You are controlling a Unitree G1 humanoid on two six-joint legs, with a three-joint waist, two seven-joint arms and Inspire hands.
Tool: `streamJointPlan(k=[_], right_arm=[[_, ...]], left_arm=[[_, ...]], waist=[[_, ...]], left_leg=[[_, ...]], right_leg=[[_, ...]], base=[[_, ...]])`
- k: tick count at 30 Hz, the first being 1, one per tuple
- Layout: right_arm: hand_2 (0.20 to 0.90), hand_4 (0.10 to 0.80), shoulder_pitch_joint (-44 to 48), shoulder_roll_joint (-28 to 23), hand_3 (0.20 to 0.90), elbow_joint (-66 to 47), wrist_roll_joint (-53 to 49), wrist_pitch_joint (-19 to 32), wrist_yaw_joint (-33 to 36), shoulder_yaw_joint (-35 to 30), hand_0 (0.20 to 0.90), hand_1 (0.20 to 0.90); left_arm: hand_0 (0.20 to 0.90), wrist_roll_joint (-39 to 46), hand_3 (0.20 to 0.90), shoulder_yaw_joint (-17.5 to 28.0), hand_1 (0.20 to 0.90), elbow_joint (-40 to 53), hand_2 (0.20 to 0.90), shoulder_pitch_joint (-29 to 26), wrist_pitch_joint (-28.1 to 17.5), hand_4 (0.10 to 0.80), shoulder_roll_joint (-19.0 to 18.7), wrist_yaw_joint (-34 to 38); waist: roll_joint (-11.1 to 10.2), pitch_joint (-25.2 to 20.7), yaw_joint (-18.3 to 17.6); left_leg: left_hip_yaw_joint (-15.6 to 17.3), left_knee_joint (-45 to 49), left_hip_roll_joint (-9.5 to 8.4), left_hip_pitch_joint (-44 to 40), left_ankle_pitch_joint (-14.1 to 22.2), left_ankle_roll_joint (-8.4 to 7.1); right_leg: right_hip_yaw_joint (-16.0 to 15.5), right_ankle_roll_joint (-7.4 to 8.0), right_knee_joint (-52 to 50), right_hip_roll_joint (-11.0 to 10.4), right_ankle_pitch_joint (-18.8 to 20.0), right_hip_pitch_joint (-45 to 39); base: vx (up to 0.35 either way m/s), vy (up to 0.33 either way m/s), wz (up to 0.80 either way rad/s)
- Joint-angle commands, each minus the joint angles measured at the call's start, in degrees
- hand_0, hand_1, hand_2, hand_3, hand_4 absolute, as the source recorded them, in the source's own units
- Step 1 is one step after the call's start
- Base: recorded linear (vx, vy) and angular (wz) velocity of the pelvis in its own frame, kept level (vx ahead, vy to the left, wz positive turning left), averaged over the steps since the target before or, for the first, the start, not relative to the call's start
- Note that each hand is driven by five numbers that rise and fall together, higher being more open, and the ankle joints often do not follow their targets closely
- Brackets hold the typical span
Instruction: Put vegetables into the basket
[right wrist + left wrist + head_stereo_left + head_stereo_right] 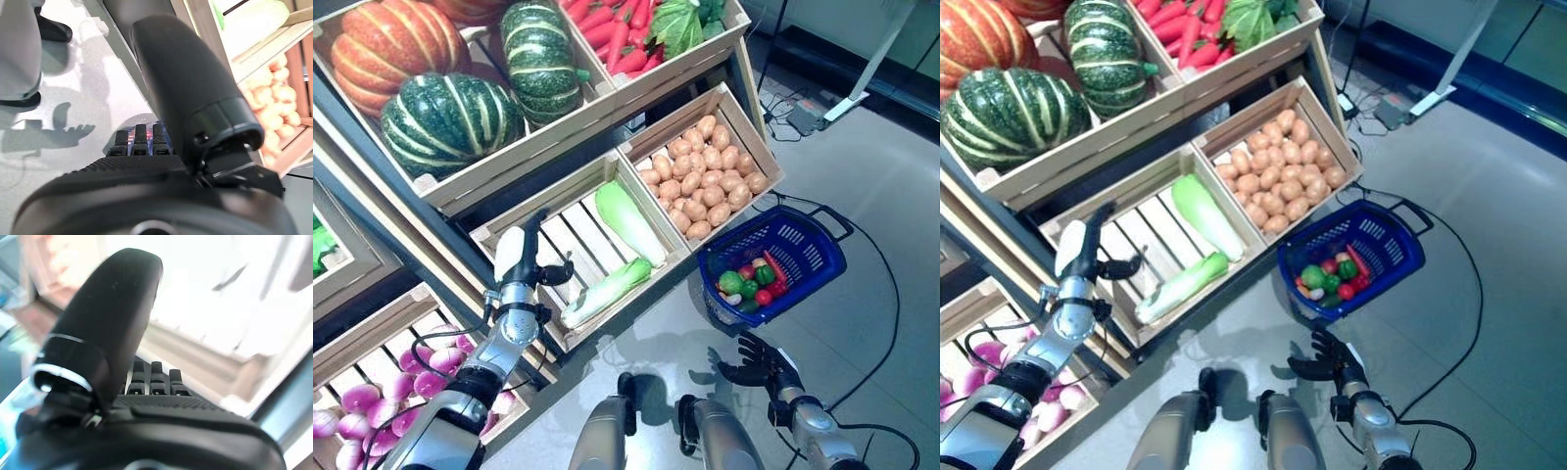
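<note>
The blue plastic basket (803, 245) stands on the floor at the right of the wooden stand and holds green and red vegetables (749, 284). My left hand (521, 259) is open over the slatted crate (578, 230), its thumb reaching toward a long pale green cabbage (605, 292) lying there; a second one (628, 220) lies beside it. The left wrist view shows its fingers (151, 379) straight and empty. My right hand (756, 364) hovers low above the floor, below the basket, fingers spread and open, also seen in the right wrist view (139, 139).
The wooden stand (558, 147) has crates of produce on tilted shelves, with a crate of small brown potatoes (705, 171) right beside the basket. Grey floor (881, 176) stretches to the right, with a white table leg (871, 59) at the far back.
</note>
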State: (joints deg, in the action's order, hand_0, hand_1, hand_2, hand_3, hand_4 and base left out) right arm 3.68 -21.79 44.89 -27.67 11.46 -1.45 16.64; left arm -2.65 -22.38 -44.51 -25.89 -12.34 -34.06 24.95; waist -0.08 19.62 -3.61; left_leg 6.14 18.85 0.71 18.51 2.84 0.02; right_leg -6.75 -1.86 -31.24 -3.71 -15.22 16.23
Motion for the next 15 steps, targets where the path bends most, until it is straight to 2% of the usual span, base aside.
streamJointPlan(k=[1,2,3,4,5,7,8,9,11,13,14,15], right_arm=[[0.9,0.8,0.1,-1.41,0.9,0.33,-4.69,4.14,1.74,-0.97,0.9,0.9],[0.9,0.8,-0.52,-0.7,0.9,0.73,-4.3,4.57,2.0,-1.2,0.9,0.9],[0.9,0.8,-1.48,-0.03,0.9,0.74,-4.19,4.74,2.36,-1.51,0.9,0.9],[0.9,0.8,-2.54,0.52,0.9,0.41,-4.54,4.41,2.97,-1.86,0.9,0.9],[0.9,0.8,-3.77,1.27,0.9,0.98,-4.4,4.39,2.95,-2.78,0.9,0.9],[0.9,0.8,-5.24,2.44,0.9,2.15,-4.55,4.03,3.03,-3.86,0.9,0.9],[0.9,0.8,-5.82,3.55,0.9,4.38,-3.52,4.28,2.41,-4.68,0.9,0.9],[0.9,0.8,-5.86,3.75,0.9,4.92,-3.21,4.31,2.25,-4.81,0.9,0.9],[0.9,0.8,-5.08,4.14,0.9,8.31,-1.72,3.78,1.39,-5.14,0.9,0.9],[0.9,0.8,-4.44,4.25,0.9,9.77,-1.66,3.82,1.55,-5.09,0.9,0.9],[0.9,0.8,-3.42,4.46,0.9,12.44,-0.28,3.02,2.55,-5.3,0.9,0.9],[0.9,0.8,-2.92,4.17,0.9,13.31,-0.28,2.39,2.99,-5.1,0.9,0.9]], left_arm=[[0.9,1.3,0.9,1.33,0.9,-2.46,0.9,-5.9,-1.32,0.8,-1.79,-0.45],[0.9,1.36,0.9,0.87,0.9,-3.85,0.9,-6.11,-1.25,0.8,-1.89,0.02],[0.9,0.97,0.9,1.07,0.9,-5.07,0.9,-5.58,-1.37,0.8,-1.84,1.1],[0.9,-0.52,0.9,1.3,0.9,-5.73,0.9,-4.96,-1.01,0.8,-1.82,2.43],[0.9,-0.71,0.9,1.48,0.9,-6.53,0.9,-4.09,-1.2,0.8,-1.92,2.73],[0.9,-0.52,0.9,1.99,0.9,-6.85,0.9,-2.23,-1.18,0.8,-1.28,2.79],[0.9,-1.68,0.9,3.01,0.9,-6.21,0.9,-0.6,-1.25,0.8,-0.71,2.87],[0.9,-2.14,0.9,3.31,0.9,-6.1,0.9,-0.28,-1.36,0.8,-0.62,2.86],[0.9,-3.16,0.9,3.79,0.9,-6.28,0.9,-0.44,-1.56,0.8,-1.07,1.51],[0.9,-3.29,0.9,3.23,0.9,-6.56,0.9,-1.02,-1.88,0.8,-1.02,1.23],[0.9,-3.72,0.9,2.34,0.9,-6.46,0.9,-1.29,-2.69,0.8,-0.08,1.05],[0.9,-4.8,0.9,1.86,0.9,-5.64,0.9,-1.05,-2.89,0.8,0.67,0.63]], waist=[[-0.61,-3.47,-0.2],[-0.84,-4.14,-0.3],[-1.04,-4.74,-0.55],[-1.26,-5.12,-0.94],[-1.14,-5.79,-1.25],[-0.71,-6.71,-1.35],[-0.13,-7.61,-0.76],[0.2,-7.5,-0.65],[0.66,-7.88,-0.78],[0.8,-8.02,-0.83],[0.88,-8.68,-0.68],[0.86,-9.16,-0.47]], left_leg=[[1.28,-9.51,-2.52,-4.76,-2.62,0.55],[1.49,-11.86,-3.3,-6.45,-2.59,1.53],[1.04,-13.8,-4.21,-8.17,-2.76,2.54],[0.78,-14.79,-4.9,-9.47,-2.83,3.38],[0.29,-16.64,-5.03,-11.52,-3.0,3.85],[0.01,-19.68,-4.67,-14.65,-3.76,3.98],[0.36,-21.81,-3.82,-16.83,-4.42,3.73],[0.42,-22.37,-3.41,-17.57,-4.56,3.59],[0.77,-23.85,-2.89,-18.87,-4.16,3.47],[0.26,-23.85,-3.02,-18.76,-3.57,3.78],[-0.76,-22.62,-3.21,-17.91,-2.92,4.1],[-0.97,-21.75,-3.21,-17.56,-2.63,3.99]], right_leg=[[-4.07,-0.08,12.15,0.33,3.29,-11.75],[-3.88,1.64,9.24,-0.59,4.66,-11.0],[-3.14,3.09,3.5,-1.64,8.16,-8.39],[-2.19,3.71,-2.11,-2.34,9.9,-6.0],[-1.49,3.73,-3.67,-2.11,10.24,-4.72],[-1.19,3.94,-0.78,-1.12,11.42,-4.86],[-1.46,4.17,8.9,-0.21,12.85,-5.99],[-1.66,4.18,11.71,0.27,13.59,-7.04],[0.39,4.84,23.29,2.58,16.58,-7.04],[1.24,4.82,23.55,2.95,16.91,-6.25],[2.78,4.13,24.1,3.47,15.49,-7.14],[2.77,3.79,25.49,3.53,15.27,-8.73]], base=[[0.333,0.244,-0.11],[0.289,0.214,-0.16],[0.257,0.192,-0.15],[0.259,0.139,-0.1],[0.271,0.06,-0.06],[0.261,-0.031,-0.06],[0.207,-0.066,-0.12],[0.209,-0.109,-0.15],[0.094,-0.137,-0.17],[0.065,-0.122,0.01],[0.154,-0.175,0.4],[0.201,-0.183,0.75]])
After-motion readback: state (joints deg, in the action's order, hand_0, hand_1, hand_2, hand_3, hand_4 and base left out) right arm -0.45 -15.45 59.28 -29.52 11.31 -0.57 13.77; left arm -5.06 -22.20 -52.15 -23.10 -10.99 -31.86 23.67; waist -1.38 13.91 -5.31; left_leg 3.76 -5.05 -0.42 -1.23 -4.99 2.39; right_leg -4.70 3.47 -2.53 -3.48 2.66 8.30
